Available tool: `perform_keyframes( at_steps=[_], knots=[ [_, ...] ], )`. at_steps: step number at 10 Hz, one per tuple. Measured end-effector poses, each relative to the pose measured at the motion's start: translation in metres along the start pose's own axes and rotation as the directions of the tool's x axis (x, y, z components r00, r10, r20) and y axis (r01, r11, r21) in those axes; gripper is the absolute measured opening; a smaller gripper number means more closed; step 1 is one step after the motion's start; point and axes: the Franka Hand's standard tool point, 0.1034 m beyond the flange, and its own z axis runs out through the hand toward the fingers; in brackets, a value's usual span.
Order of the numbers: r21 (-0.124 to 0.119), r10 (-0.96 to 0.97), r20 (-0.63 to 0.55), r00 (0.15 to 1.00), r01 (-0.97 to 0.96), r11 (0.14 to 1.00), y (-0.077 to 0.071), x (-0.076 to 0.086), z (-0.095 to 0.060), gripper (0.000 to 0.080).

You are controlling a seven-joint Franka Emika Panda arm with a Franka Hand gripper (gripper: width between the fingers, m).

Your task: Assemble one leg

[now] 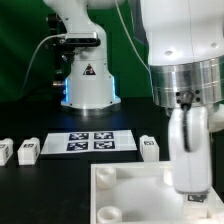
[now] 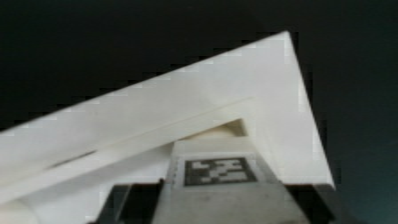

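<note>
The pincer (image 2: 217, 195) is clamped on one leg (image 2: 219, 168) — in the wrist view the two dark fingers (image 2: 139, 203) sit on either side of the small block, and its black-and-white tag faces the camera. The leg hangs right over a corner of the big white tray piece (image 2: 178, 110), close to a round socket (image 2: 224, 128) there, but I cannot tell if it is touching the socket yet. In the exterior view the leg shows just below the white fingers (image 1: 188, 155), which hang low over the tray piece (image 1: 130, 195). Three more legs stand on the dark tabletop (image 1: 30, 125): two at the exterior view's left (image 1: 5, 151) (image 1: 29, 150) and one (image 1: 149, 147) just beside the marker board (image 1: 91, 142). The leg looks like hard plastic, so it is likely light and stiff and will not squash. Its sides look smooth, so it could slip or turn if the hold is weak. The best place to hold it is on two flat sides across from each other, near the top — that leaves the bottom end free to go into the socket.
</note>
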Motion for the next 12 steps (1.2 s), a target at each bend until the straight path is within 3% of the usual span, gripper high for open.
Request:
perform_keyframes(
  at_steps=[5, 6, 7, 8, 9, 12],
  knots=[
    [0.004, -0.027, -0.027, 0.999, 0.027, 1.0, 0.001, 0.004, 0.0, 0.0294],
    [0.003, -0.031, -0.027, 0.999, 0.031, 1.0, 0.001, 0.004, 0.0, 0.0346],
    [0.003, -0.033, -0.027, 0.999, 0.033, 0.999, 0.001, 0.004, 0.0, 0.0346],
    [0.003, -0.034, -0.027, 0.999, 0.034, 0.999, 0.002, 0.004, 0.0, 0.0535],
    [0.003, -0.035, -0.026, 0.999, 0.036, 0.999, 0.002, 0.003, 0.0, 0.0614],
    [0.022, -0.06, -0.007, 0.998, 0.06, 0.998, 0.015, -0.012, -0.015, 0.0648]
  ],
)
